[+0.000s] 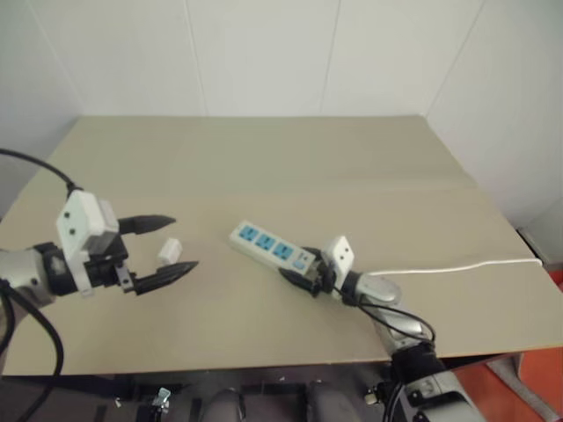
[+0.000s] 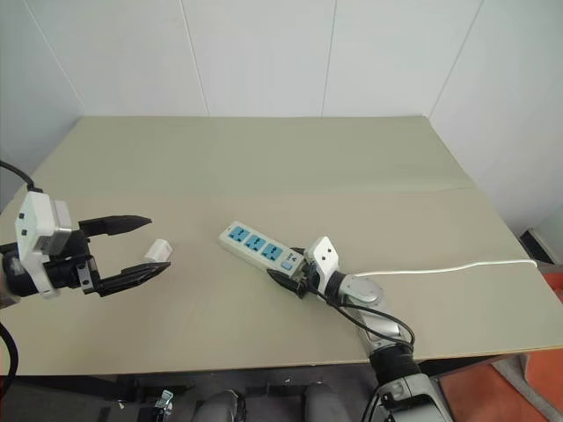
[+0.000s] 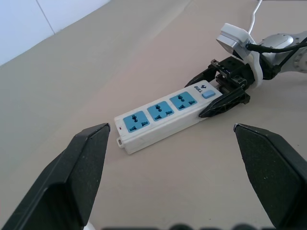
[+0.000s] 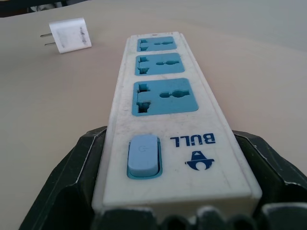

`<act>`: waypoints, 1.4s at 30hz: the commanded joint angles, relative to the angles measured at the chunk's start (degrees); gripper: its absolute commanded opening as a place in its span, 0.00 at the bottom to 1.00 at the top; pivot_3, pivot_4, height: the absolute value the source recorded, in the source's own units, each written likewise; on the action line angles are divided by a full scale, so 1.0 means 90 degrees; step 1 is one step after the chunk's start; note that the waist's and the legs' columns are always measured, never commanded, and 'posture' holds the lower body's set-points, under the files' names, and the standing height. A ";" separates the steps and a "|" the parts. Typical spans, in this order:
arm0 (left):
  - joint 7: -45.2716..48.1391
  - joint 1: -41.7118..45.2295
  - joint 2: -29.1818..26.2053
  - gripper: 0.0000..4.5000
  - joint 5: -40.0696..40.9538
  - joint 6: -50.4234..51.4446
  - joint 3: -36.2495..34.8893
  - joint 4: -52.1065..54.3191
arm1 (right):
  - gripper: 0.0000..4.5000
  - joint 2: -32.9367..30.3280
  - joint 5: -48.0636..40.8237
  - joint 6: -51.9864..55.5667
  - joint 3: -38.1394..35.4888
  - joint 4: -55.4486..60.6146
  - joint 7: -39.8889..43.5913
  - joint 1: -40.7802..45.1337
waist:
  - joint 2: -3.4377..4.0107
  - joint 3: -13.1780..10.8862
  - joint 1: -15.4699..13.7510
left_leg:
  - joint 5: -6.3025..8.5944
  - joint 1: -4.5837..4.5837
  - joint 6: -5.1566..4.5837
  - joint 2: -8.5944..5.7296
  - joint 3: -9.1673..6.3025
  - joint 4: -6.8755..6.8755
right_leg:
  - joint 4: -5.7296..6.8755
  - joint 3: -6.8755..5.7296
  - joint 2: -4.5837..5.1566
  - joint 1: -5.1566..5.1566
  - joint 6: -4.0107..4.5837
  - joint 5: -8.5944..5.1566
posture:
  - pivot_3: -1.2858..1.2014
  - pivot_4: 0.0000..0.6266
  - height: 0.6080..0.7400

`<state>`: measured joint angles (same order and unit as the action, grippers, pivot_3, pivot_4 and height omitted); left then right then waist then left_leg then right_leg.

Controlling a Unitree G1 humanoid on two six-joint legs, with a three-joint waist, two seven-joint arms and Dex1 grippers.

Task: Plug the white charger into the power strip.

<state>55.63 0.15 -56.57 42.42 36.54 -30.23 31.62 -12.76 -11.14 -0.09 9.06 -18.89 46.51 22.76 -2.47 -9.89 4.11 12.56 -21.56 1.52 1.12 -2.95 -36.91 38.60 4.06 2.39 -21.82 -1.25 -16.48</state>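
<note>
White charger lying loose on the table, prongs pointing away from the power strip, strip lying diagonally, "BULL" printed beside its blue switch, right gripper fingers around the switch end, left gripper wide open, empty, near the charger.

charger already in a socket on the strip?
No: the white charger lies loose on the table with its prongs bare, apart from the power strip, whose three blue sockets are all empty.
</note>
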 commanded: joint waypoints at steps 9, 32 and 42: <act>0.0250 0.0309 -0.0284 1.00 -0.0038 -0.0148 0.0037 -0.0134 | 0.77 -0.0428 -0.0935 -0.0654 -0.0314 -0.0539 0.2600 0.1013 | 0.0034 -0.0027 -0.0012 | 0.0000 -0.0063 0.0000 0.0004 -0.0002 0.0002 | 0.0005 -0.0001 -0.0005 -0.0060 -0.0003 -0.0003 | 0.52 0.24 1.00; -0.1300 0.3607 -0.0591 1.00 0.0064 0.2185 0.1330 -0.1976 | 0.77 -0.0643 -0.0016 -0.2125 0.0230 -0.2625 0.4126 0.1444 | 0.0030 -0.0031 -0.0052 | 0.0009 -0.0062 0.0003 -0.0006 -0.0019 0.0000 | -0.0012 -0.0022 0.0005 -0.0042 -0.0009 -0.0006 | 0.52 0.24 1.00; -0.2132 0.9413 -0.0051 1.00 -0.0904 0.6218 0.6121 -0.6170 | 0.77 -0.0561 -0.0015 -0.1905 0.0214 -0.2240 0.3888 0.1189 | 0.0026 -0.0032 0.0034 | 0.0010 -0.0059 0.0005 -0.0023 -0.0022 0.0000 | 0.0038 -0.0012 0.0005 -0.0060 -0.0050 -0.0031 | 0.52 0.24 1.00</act>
<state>35.92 81.50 -56.08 34.36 91.34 20.29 -19.47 -17.75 -12.40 -18.31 10.22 -39.82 81.91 34.84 -2.23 -10.18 4.42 12.65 -22.09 1.56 0.92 -3.13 -36.89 38.96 3.97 2.43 -22.40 -1.71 -16.77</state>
